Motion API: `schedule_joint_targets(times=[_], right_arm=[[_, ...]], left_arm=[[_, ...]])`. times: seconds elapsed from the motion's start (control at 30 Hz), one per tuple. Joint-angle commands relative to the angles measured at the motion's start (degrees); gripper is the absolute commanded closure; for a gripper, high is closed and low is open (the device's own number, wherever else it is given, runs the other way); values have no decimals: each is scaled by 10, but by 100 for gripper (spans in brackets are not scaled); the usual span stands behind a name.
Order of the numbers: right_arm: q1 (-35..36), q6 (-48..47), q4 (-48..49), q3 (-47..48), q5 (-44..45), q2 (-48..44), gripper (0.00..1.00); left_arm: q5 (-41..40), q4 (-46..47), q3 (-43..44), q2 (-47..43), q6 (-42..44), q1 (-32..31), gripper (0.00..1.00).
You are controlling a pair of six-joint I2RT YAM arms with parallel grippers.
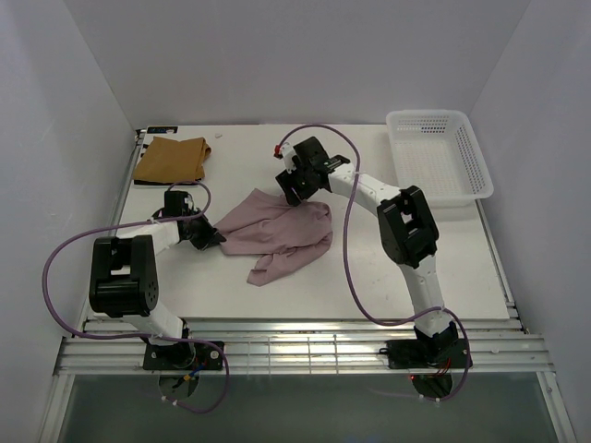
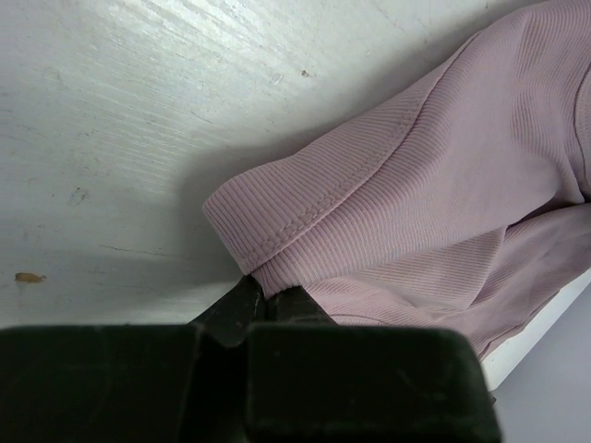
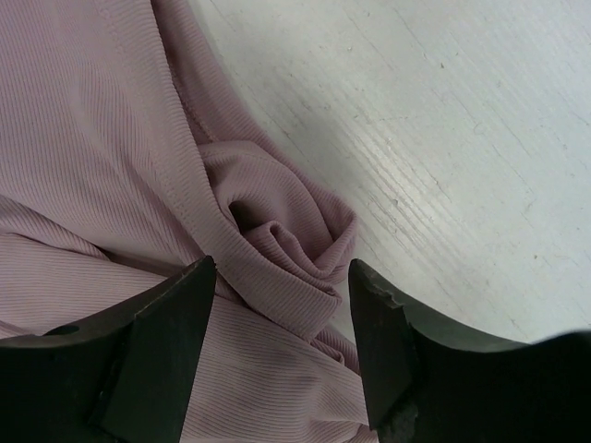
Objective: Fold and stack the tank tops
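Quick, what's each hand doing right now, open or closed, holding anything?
Left hand: closed, pinching the hem of the pink tank top.
Right hand: open, fingers apart over a bunched fold of the same top, not gripping.

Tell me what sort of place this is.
Probably a lab robot test cell, not a home: plain white walls box in a white table, a cabled left arm and right arm are bolted at its near edge, and a pink tank top, tan top and mesh basket lie on it.
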Motion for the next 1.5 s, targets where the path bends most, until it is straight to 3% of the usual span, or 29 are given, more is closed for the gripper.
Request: schedule_joint_targets(times=[0.0, 0.07, 0.2, 0.27, 0.3, 0.57, 0.87, 1.07, 1.23, 1.47], right_arm=[[0, -10, -8, 21, -1, 10, 35], [0, -10, -12, 27, -3, 14, 35], [0, -7, -15, 34, -8, 14, 58], [1, -7, -15, 37, -10, 12, 75], [0, -6, -12, 38, -8, 8, 92], [0, -5, -8, 38, 27, -76, 92], [20, -26, -25, -39, 7, -336, 92], [30, -3, -27, -84, -101, -544, 92], [31, 14, -8, -105, -177, -652, 92], [31, 9, -45, -121, -75, -681, 92]], left_arm=[[-30, -12, 16, -15, 13, 0, 100], [-30, -13, 20, -18, 14, -1, 100], [-30, -15, 26, -17, 16, 0, 100], [-29, -15, 31, -17, 18, 0, 100], [-29, -16, 32, -18, 18, -1, 100], [-32, -46, 79, -70, 23, -1, 100], [-7, -94, 197, -290, 54, -10, 100], [88, -99, 296, -427, 65, -10, 100], [169, -100, 375, -470, 52, -10, 100], [163, -115, 366, -459, 24, -10, 100]])
